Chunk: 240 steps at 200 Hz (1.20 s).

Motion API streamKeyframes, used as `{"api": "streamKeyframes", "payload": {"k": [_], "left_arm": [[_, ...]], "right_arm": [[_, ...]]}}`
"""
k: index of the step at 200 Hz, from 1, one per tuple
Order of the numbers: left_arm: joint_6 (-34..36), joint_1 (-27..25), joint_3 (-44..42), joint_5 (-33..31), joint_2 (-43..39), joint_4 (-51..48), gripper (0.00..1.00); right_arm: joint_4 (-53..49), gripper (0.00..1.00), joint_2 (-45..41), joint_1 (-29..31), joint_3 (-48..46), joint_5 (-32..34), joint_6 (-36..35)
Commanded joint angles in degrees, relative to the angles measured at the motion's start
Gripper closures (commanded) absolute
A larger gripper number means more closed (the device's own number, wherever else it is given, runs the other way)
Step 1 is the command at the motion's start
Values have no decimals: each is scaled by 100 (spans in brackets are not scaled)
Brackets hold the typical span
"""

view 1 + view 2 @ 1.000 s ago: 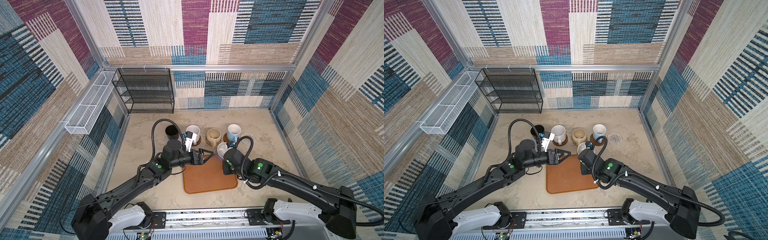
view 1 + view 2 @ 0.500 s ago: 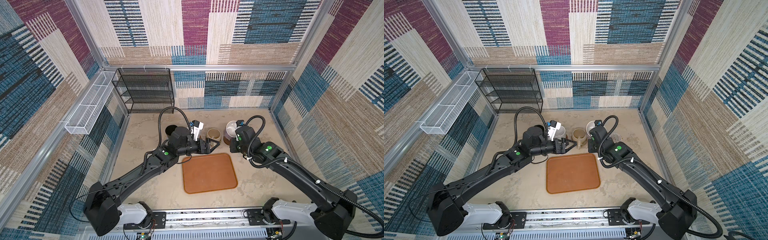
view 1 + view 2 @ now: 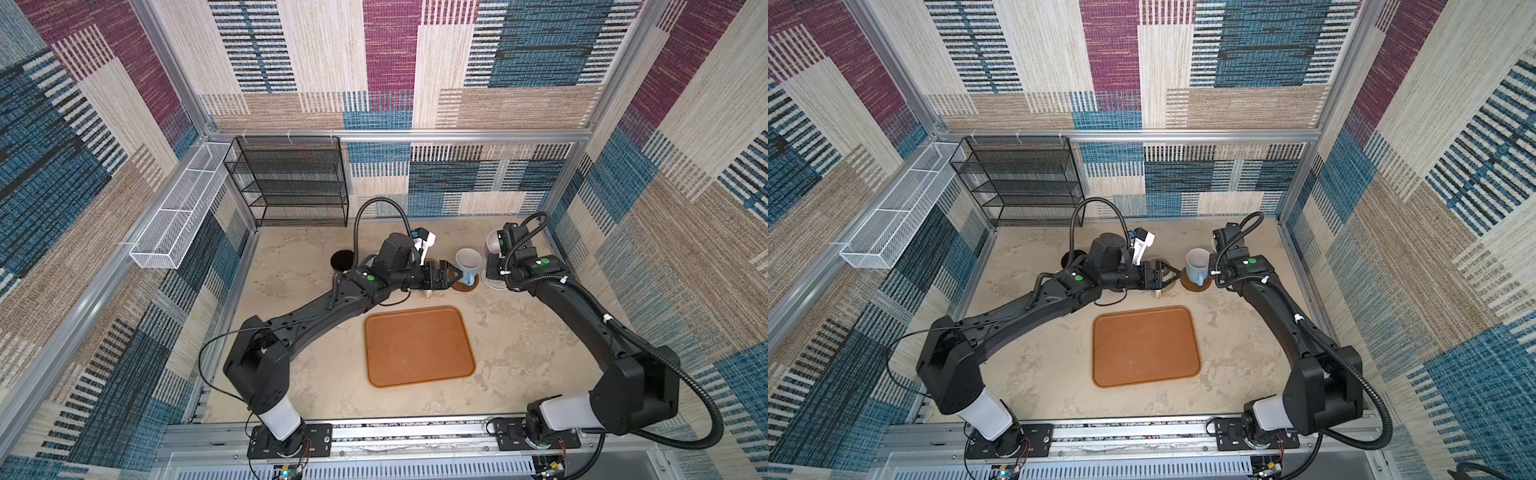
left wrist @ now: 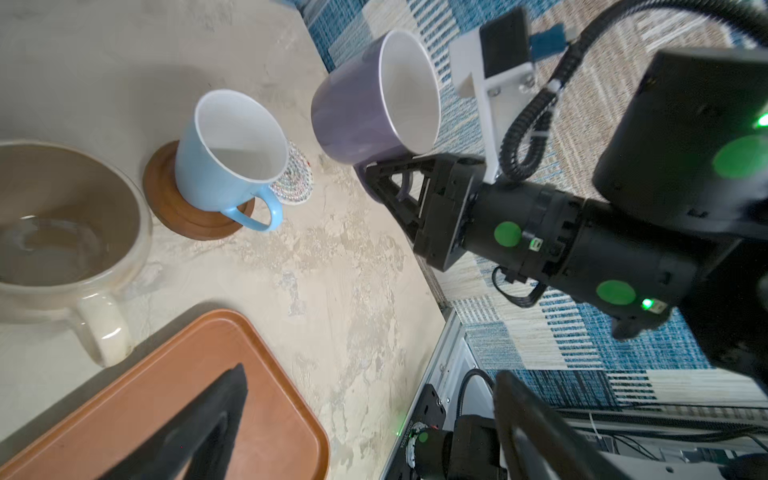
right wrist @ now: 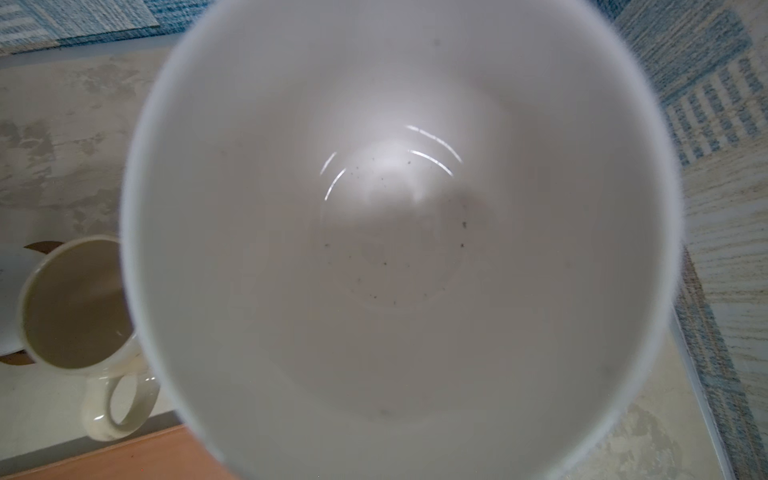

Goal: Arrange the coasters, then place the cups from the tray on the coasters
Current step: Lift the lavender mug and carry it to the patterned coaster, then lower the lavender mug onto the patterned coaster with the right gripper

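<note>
tray [image 3: 419,347]: in both top views, seen bare on the table [image 3: 307,286], in front of the mugs.
left gripper [image 3: 457,275]: in both top views, jaws spread wide, nothing held, tips just beside the light blue mug [image 3: 468,262].
light blue mug: stood upright on a dark brown coaster [image 3: 460,287].
right gripper [image 4: 376,176]: in the left wrist view, clamped on the handle of the lavender mug [image 4: 374,108], which is held tilted near the pale patterned coaster [image 4: 295,183].
beige mug [image 4: 62,232]: set upright just beside the tray's corner.
lavender mug [image 5: 395,228]: in the right wrist view, its white inside fills the picture; the gripper is hidden.
</note>
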Motion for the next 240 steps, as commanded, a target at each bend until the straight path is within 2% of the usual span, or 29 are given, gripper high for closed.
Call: {"api": "streamKeyframes", "payload": {"k": [1,29,50,80,117,172,240], "left_arm": [[153,-108,331,55,303,-192,6],[202,-274,762,-74,733,-418,6],[127,-360,973,-88,999,-460,6],[152,-436,1139,-99,1179,-600,7],[251,-473,994,-281,1135,-661,7],[84,-475,720,-141,1031,-358,7],[17,-472,416,-77,892,-99,7]], "right_arm": [[547,100,-28,-196,-120,27,-123],[664,100,136,-417,-293,-55,-302],[974,100,234,-659,-428,-689,-367],[978,100,558,-677,-377,-617,-513],[912,100,800,-799,-382,-595,-657],[956,100,1222,-837,-345,-543,-905],[1083,100,1491,-868,-302,-556,-863]]}}
